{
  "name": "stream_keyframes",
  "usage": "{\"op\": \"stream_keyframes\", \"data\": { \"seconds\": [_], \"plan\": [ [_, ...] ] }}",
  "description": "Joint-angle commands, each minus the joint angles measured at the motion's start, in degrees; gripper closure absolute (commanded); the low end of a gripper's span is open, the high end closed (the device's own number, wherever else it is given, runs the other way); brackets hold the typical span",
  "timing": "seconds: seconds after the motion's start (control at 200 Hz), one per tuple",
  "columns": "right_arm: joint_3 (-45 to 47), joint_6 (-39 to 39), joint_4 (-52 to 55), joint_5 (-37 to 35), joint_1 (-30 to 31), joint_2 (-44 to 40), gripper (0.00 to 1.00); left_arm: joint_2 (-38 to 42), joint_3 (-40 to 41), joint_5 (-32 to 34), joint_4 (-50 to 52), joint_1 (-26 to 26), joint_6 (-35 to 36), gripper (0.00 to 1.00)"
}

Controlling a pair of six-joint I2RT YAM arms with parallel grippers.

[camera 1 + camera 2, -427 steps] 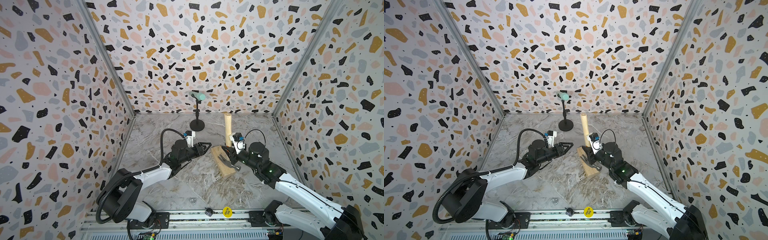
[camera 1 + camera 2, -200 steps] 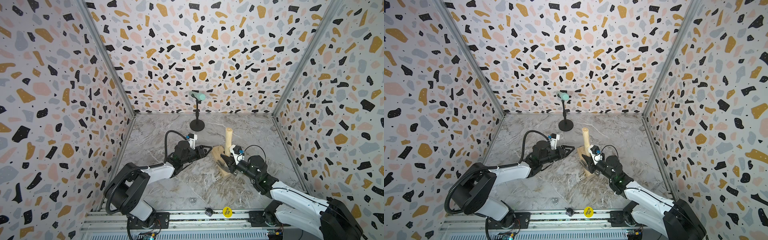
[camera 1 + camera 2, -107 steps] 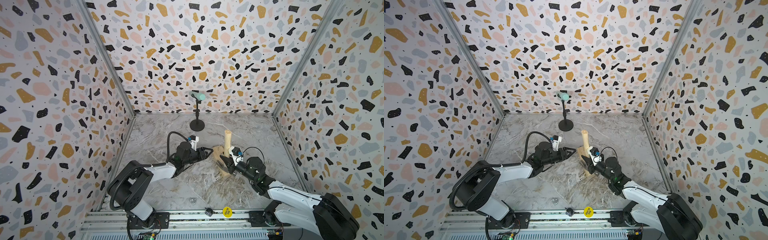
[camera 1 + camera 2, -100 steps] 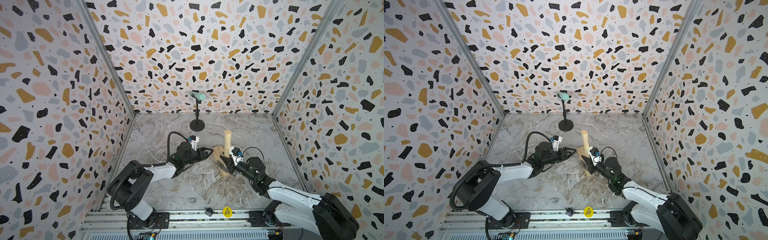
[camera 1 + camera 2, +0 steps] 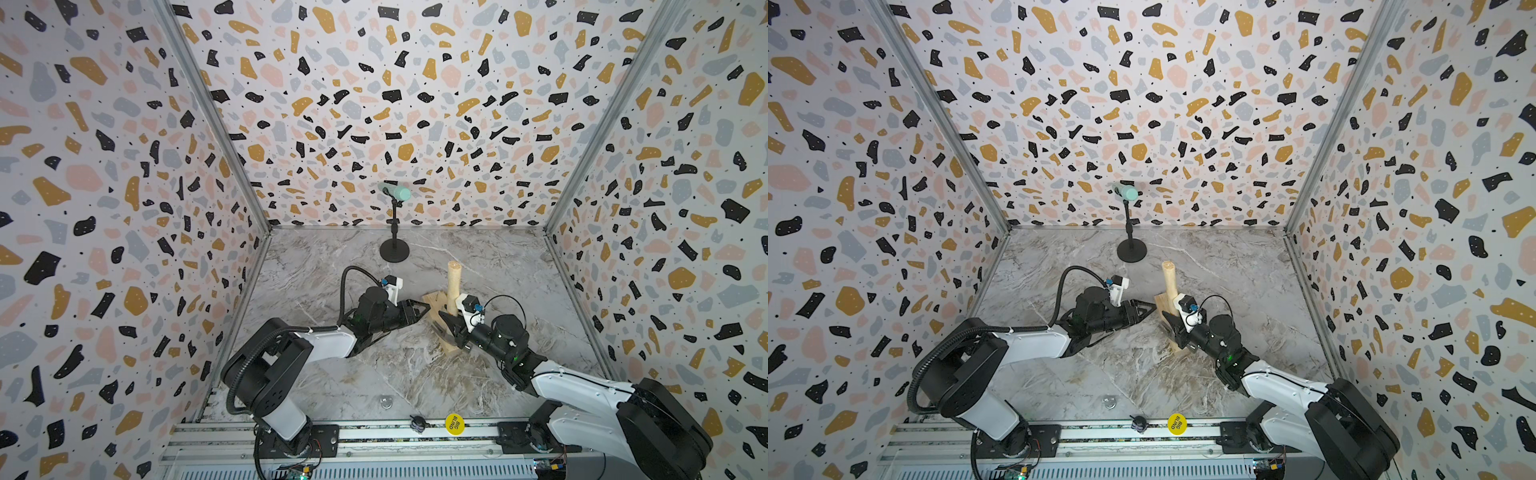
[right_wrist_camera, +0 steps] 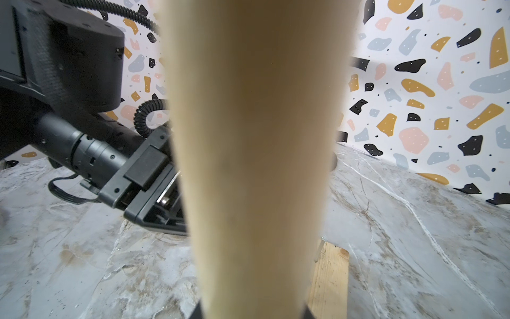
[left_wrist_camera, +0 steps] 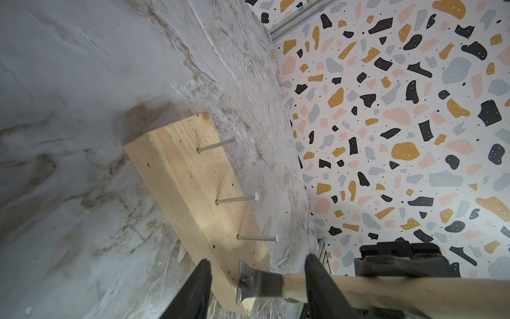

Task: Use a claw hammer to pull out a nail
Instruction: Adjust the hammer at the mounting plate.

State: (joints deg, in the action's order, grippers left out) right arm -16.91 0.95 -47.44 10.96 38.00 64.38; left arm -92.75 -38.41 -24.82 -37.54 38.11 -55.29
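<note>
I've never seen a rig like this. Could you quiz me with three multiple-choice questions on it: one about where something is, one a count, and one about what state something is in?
1. Where is the claw hammer's steel head?
A) at one end of the wooden board
B) raised high in the air
C) out of every view

2. In the left wrist view, how many nails stick out of the board clear of the hammer?
A) one
B) three
C) six

3. What is the right claw doing?
A) hanging open and empty
B) pinching a nail
C) shut on the hammer's handle

Answers:
1 A, the left wrist view shows the head against the board's end.
2 B, three bare shanks stand in a row along the board.
3 C, in both top views it clamps the pale wooden handle.
</note>
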Motion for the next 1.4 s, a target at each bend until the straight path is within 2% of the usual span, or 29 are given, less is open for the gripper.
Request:
{"op": "stream_keyframes", "data": {
  "seconds": [0.0,0.586,0.911,0.966,1.247,1.392],
  "plan": [
    [-1.0,-0.5,-8.8,0.6,0.2,-1.1,1.0,-0.7,0.0,-0.4,-1.6,0.7,0.3,0.5],
    [-0.5,0.4,-7.1,0.7,0.3,-0.1,1.0,-3.2,-1.9,0.7,2.7,3.2,2.7,0.51],
    [-0.7,0.5,-5.3,1.2,0.3,-0.5,1.0,-6.0,-4.8,-0.4,4.6,5.0,4.2,0.56],
    [-0.7,0.5,-5.2,1.3,0.3,-0.5,1.0,-6.3,-5.4,-0.3,5.7,5.3,6.6,0.59],
    [-0.9,0.4,-5.1,1.3,0.2,-0.6,1.0,-7.0,-6.5,-0.2,9.0,5.9,9.0,0.67],
    [-0.9,0.3,-5.1,1.4,0.3,-0.6,1.0,-7.2,-6.4,-0.4,9.5,6.2,9.5,0.68]
  ]
}}
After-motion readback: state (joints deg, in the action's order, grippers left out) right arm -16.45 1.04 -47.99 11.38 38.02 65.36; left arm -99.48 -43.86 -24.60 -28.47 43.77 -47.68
